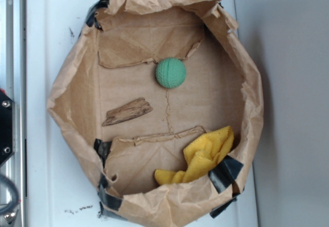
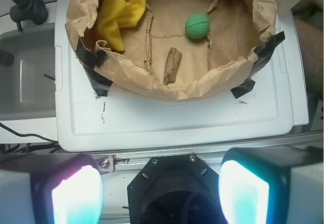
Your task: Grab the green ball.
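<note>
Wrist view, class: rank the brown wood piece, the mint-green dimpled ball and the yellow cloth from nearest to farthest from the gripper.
1. Brown wood piece: nearest the gripper, by the bag's near wall.
2. Mint-green dimpled ball: farther in, to the right.
3. Yellow cloth: far left corner; close to the ball's rank.

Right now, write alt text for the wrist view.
A green ball lies in a brown paper enclosure, with a wood piece and yellow cloth. The open gripper hangs outside, fingers apart.
</note>
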`<state>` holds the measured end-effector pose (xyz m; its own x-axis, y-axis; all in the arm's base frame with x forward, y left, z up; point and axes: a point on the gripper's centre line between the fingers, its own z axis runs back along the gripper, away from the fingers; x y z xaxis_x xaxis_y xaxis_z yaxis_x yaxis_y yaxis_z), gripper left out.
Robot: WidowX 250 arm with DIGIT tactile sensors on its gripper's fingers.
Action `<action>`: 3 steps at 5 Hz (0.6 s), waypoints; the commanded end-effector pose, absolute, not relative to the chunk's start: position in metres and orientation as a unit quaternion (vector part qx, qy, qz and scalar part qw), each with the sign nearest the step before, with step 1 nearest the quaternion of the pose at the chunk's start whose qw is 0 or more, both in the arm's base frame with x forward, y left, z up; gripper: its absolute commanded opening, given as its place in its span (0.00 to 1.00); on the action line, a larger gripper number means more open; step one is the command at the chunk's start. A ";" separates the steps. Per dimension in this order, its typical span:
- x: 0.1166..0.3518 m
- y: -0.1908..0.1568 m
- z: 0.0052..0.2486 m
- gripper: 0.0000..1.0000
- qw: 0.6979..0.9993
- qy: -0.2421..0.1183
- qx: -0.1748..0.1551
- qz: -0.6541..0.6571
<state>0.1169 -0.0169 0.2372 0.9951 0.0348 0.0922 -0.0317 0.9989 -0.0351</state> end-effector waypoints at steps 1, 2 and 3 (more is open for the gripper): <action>0.117 -0.017 0.237 1.00 0.999 -0.046 -0.017 0.017; 0.167 -0.007 0.250 1.00 0.995 -0.064 -0.005 0.074; 0.216 0.007 0.248 1.00 0.994 -0.061 0.010 0.095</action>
<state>0.2135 0.0024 0.2361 0.9824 0.1694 0.0788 -0.1710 0.9852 0.0136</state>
